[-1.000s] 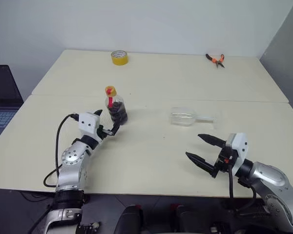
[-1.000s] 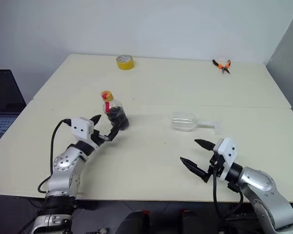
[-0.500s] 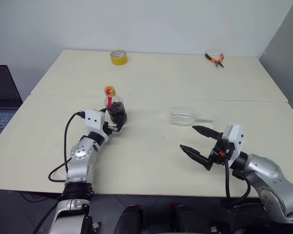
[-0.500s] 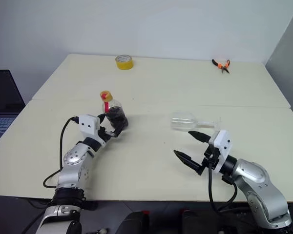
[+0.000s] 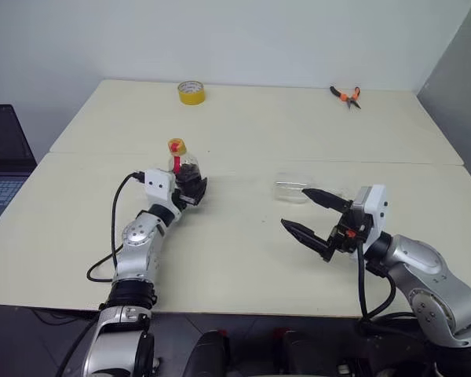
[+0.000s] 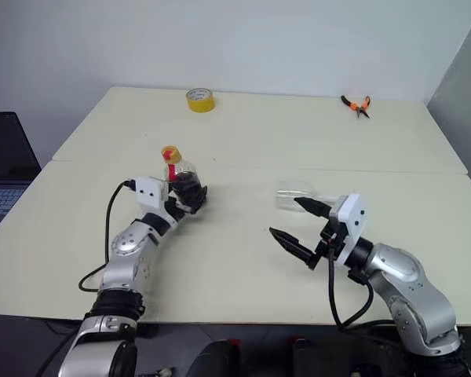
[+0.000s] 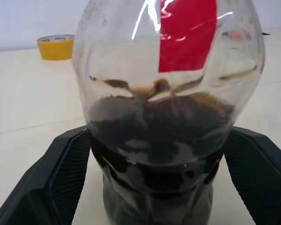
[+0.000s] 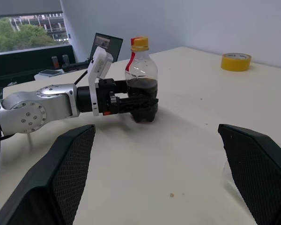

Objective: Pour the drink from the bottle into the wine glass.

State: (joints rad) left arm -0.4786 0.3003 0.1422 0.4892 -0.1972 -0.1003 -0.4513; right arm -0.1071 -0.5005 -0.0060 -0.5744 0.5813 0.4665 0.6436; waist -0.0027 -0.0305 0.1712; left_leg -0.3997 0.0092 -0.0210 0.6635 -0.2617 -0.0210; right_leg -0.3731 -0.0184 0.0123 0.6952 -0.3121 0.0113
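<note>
The bottle (image 5: 184, 166), clear with a yellow cap and red neck strip, stands upright left of the table's middle. The dark drink (image 7: 159, 136) fills its lower half. My left gripper (image 5: 192, 188) is open, its fingers (image 7: 65, 178) on either side of the bottle's lower body. The wine glass (image 5: 293, 187) lies on its side to the right, its stem partly hidden behind my right gripper (image 5: 295, 207). That gripper hovers open just in front of the glass, with nothing between its fingers (image 8: 61, 187).
A yellow tape roll (image 5: 191, 92) and orange-handled pliers (image 5: 346, 95) lie at the table's far side. A laptop (image 5: 4, 157) sits off the table's left edge. A seam (image 5: 377, 162) runs across the table behind the bottle and glass.
My left gripper has slid forward until its fingers flank the bottle. My right gripper has risen and moved left, closer to the lying glass. Both stay open.
</note>
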